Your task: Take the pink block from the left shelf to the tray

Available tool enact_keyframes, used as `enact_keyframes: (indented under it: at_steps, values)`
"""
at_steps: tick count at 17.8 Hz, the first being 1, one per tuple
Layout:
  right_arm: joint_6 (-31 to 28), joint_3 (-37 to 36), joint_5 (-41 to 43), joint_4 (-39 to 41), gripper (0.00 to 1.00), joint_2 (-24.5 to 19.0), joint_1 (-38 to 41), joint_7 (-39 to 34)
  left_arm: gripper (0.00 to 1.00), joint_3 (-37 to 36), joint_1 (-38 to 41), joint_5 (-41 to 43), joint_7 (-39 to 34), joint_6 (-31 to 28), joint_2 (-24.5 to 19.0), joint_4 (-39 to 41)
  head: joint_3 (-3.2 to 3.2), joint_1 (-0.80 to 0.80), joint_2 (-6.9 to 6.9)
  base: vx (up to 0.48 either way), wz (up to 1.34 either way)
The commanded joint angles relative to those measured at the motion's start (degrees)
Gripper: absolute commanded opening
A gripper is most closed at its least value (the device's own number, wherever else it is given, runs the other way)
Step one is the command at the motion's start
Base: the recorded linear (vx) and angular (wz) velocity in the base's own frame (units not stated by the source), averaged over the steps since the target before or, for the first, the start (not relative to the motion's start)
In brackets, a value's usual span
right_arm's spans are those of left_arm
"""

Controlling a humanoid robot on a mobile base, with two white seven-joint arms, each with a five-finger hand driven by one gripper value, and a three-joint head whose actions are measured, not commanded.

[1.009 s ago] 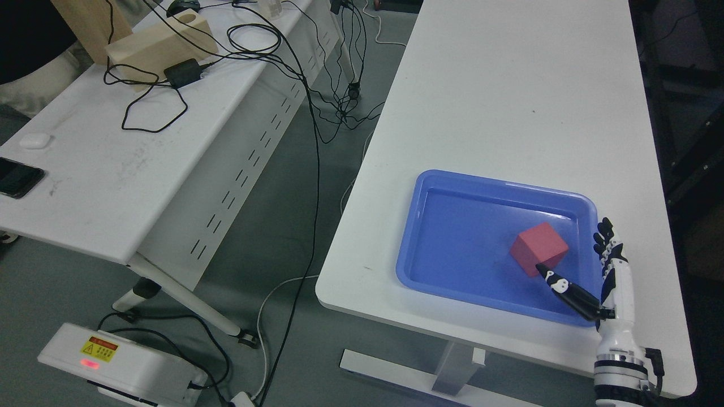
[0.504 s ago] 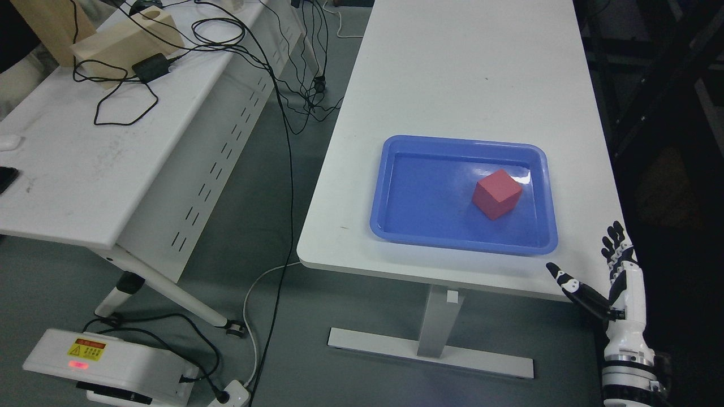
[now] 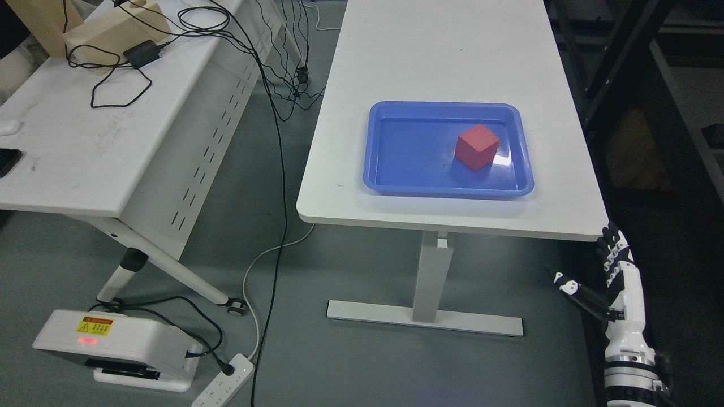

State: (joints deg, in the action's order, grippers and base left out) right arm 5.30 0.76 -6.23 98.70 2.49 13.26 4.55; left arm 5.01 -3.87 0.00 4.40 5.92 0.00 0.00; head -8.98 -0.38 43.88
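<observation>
The pink block (image 3: 477,147) sits inside the blue tray (image 3: 396,186), over toward the tray's right half and nearer its far rim, turned so one corner faces the front, with nothing touching it. The tray lies flat on the white table (image 3: 441,56), close to the table's near edge. The robot's right hand (image 3: 613,282) comes up from the lower right corner and hangs below and beyond the table's near right corner, well apart from the tray; its fingers (image 3: 611,249) are straight and point upward, the thumb (image 3: 577,294) juts out to the left, and the hand is wide open and holds nothing. The left arm does not show anywhere. Off to the left stands a second white table (image 3: 73,158) with a perforated front panel, and on its far end rests a pale wooden block (image 3: 107,34) with a black adapter (image 3: 141,53) against it and black cables (image 3: 271,85) trailing off the edge to the grey floor. A dark phone (image 3: 8,161) lies at that table's left edge. On the floor at the lower left sits a white box (image 3: 113,345) with a yellow warning label and a red light, and a white power strip (image 3: 223,387) lies just beside it
</observation>
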Motion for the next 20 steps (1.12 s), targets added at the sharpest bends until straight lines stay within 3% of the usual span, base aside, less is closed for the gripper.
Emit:
enact_keyframes:
  at_steps: [1,20]
  values:
    - [0.0,0.3,0.1,-0.1,1.00,0.1,0.0,-0.5,1.00,0.0,0.0,-0.4,0.0,0.0,-1.0,1.0,0.00,0.00,0.00,-0.220,0.11]
    - [0.0,0.4,0.1,-0.1,1.00,0.0,-0.1,-2.2,1.00,0.0,-0.1,-0.4,0.0,0.0,-1.0,1.0,0.00,0.00,0.00,-0.117,0.10]
